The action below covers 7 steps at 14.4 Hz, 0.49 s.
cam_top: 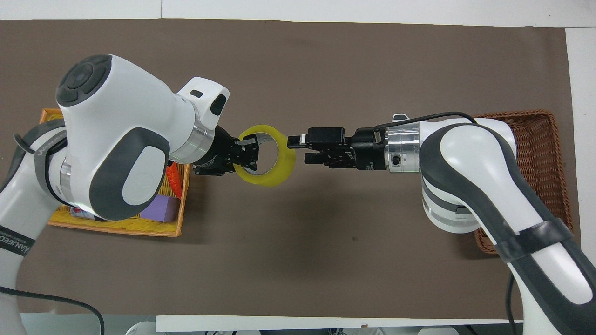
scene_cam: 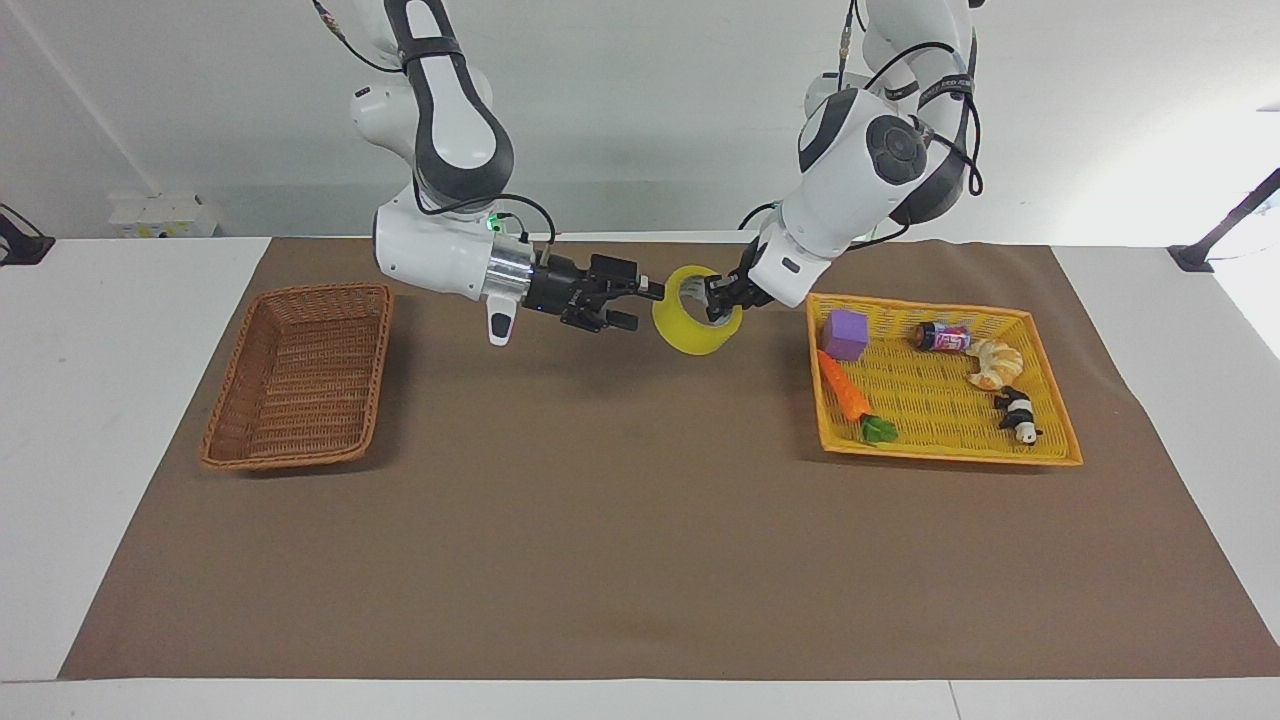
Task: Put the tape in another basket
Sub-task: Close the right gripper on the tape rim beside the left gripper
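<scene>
handover mid-air over desk | left gripper [scene_cam: 716,303] fingers clamped on tape [scene_cam: 692,323] rim | right gripper [scene_cam: 640,306] fingers apart beside tape | light, stiff, slick: pinch rim wall

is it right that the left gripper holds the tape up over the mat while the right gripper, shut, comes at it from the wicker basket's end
Not quite: the right gripper is open, not shut, as the facing view shows. The rest stands: the left gripper holds the tape above the mat, and the right arm reaches in from the wicker basket's end.
</scene>
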Tool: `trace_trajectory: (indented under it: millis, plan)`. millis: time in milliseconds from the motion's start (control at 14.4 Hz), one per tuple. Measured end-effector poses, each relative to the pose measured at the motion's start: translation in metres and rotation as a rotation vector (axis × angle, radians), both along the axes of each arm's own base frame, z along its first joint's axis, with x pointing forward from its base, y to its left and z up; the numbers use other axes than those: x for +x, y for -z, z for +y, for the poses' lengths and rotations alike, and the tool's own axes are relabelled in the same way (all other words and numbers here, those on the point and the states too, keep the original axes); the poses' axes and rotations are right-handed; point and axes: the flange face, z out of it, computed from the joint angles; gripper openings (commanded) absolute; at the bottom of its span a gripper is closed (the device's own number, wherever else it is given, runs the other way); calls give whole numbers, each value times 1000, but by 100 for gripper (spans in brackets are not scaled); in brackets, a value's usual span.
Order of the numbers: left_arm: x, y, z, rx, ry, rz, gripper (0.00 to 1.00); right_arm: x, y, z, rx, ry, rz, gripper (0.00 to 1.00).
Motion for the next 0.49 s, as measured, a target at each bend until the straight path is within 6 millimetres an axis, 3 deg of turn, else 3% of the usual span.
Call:
trace_trajectory:
  millis: [348, 488]
  plan:
    - [0, -3, 1, -1, -2, -2, 0, -15, 1, 40, -26, 22, -18, 100]
    - [0, -3, 1, -1, -3, -2, 0, -16, 1, 41, -27, 21, -18, 100]
